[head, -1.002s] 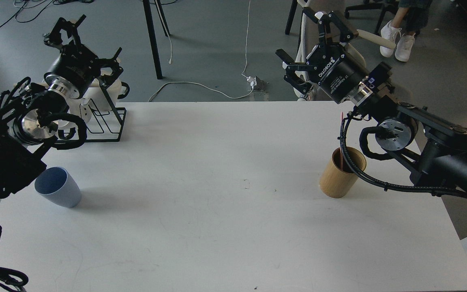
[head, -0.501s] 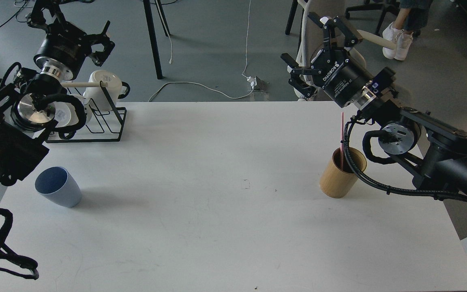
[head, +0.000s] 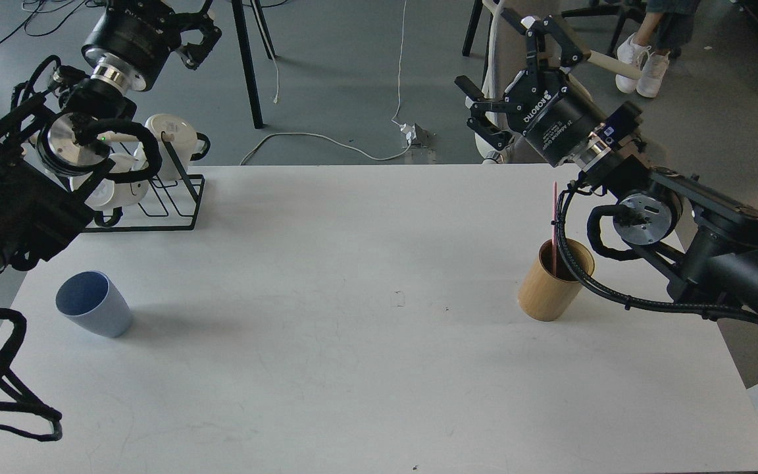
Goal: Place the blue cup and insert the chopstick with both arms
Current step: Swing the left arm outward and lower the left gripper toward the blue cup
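Observation:
The blue cup [head: 93,305] stands upright near the table's left edge, with nothing touching it. The pink chopstick [head: 554,220] stands nearly upright inside the tan wooden cup [head: 554,282] at the right of the table. My right gripper [head: 496,54] hangs high beyond the table's far edge, above and behind the wooden cup, open and empty. My left gripper [head: 167,14] is raised at the top left, far above the blue cup. Its fingers are splayed apart and its tips are cut off by the frame's top edge.
A black wire rack [head: 178,197] holding white mugs [head: 172,135] stands at the table's back left corner, just under my left arm. Behind the table are chair legs, floor cables and a seated person's feet [head: 642,66].
My left arm has lifted and swung up and to the right, away from the rack, which now shows more. The right gripper shifted slightly. Both cups stayed put.

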Motion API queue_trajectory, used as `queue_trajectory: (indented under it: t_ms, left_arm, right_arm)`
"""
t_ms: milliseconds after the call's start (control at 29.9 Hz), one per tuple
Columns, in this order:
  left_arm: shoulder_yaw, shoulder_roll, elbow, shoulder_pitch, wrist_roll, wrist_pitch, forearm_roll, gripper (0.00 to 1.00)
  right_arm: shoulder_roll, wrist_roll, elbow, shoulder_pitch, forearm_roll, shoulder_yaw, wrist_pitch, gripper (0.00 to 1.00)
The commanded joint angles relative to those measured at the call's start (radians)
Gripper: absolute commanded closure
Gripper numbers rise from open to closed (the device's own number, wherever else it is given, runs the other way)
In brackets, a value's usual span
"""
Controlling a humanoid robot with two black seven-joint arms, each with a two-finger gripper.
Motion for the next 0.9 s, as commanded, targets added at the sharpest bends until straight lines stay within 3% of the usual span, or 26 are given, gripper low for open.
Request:
queue_trajectory:
  t_ms: [0, 100, 234, 334, 401, 735, 869]
  left_arm:
    - [0.156, 0.132, -0.201, -0.119, -0.014, 0.0, 0.048, 0.0]
    - [0.308, 0.262, -0.335, -0.241, -0.044, 0.0, 0.157, 0.0]
    - [0.471, 0.412, -0.407, -0.345, -0.133, 0.0, 0.33, 0.0]
    - [0.502, 0.517, -0.439, -0.362, -0.184, 0.0, 0.56, 0.0]
    - [0.505, 0.574, -0.459, -0.361, -0.257, 0.0, 0.724, 0.0]
    - [0.562, 0.776, -0.539, -0.306, -0.257, 0.005, 1.485, 0.01]
    - [0.556, 0.79, -0.535, -0.177, -0.257, 0.093, 1.698, 0.0]
  right_arm:
    - [-0.007, 0.0, 0.0, -0.003, 0.0, 0.013, 0.0, 0.01]
    - [-0.024, 0.0, 0.0, -0.003, 0.0, 0.016, 0.0, 0.01]
    - [-0.044, 0.0, 0.0, -0.003, 0.0, 0.016, 0.0, 0.01]
    - [-0.062, 0.0, 0.0, -0.005, 0.0, 0.016, 0.0, 0.01]
    - [-0.073, 0.0, 0.002, -0.005, 0.0, 0.016, 0.0, 0.01]
    - [-0.102, 0.0, -0.006, -0.012, 0.0, 0.016, 0.0, 0.01]
    - [-0.109, 0.0, -0.004, -0.012, 0.001, 0.018, 0.0, 0.01]
